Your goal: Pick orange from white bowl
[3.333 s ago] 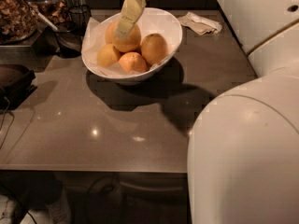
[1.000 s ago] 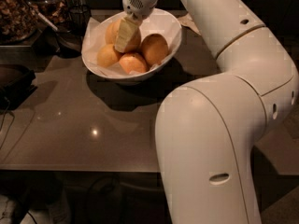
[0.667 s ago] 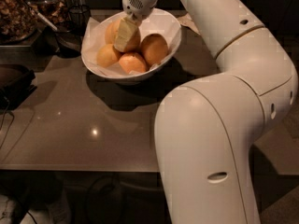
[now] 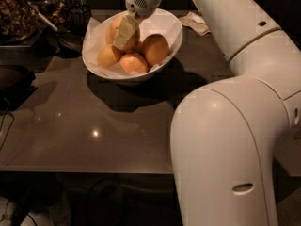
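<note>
Your hand, the pale slab-tipped end of the white arm, is down inside the large glossy white ceramic bowl and lies against the big pale yellow-orange round fruit at the back of the pile. That fruit sits highest, propped on the others, which is why a reach from above meets it first. The hand is closed and covers much of its front, so you cannot tell whether it has any grip. Two deep-orange fruits and a small yellowish fruit crowd just below, touching one another, held in by the sloping paper-lined wall. The bowl stands at the far side of the dark glossy bench, so your arm arches over it.
</note>
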Motion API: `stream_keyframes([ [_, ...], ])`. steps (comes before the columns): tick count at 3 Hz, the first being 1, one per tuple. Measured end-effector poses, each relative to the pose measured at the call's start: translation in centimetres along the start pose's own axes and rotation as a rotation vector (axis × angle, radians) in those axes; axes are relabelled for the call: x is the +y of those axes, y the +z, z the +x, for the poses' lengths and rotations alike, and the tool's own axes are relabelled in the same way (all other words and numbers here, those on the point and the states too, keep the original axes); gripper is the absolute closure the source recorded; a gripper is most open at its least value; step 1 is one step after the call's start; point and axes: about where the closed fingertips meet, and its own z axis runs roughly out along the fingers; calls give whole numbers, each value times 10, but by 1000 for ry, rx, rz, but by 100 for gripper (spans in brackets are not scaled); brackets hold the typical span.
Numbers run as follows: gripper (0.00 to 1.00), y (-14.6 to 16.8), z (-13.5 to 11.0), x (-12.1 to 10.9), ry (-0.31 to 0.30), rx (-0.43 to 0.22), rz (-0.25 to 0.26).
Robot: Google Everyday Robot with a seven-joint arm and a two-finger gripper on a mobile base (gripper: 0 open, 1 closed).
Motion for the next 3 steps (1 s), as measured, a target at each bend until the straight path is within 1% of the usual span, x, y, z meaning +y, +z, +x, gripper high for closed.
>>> stream_keyframes([
  [1, 100, -21, -12, 14, -73, -112, -14],
  [2, 100, -36, -10, 35, -126, -214, -57],
  [3, 100, -36, -8, 37, -128, -222, -65],
])
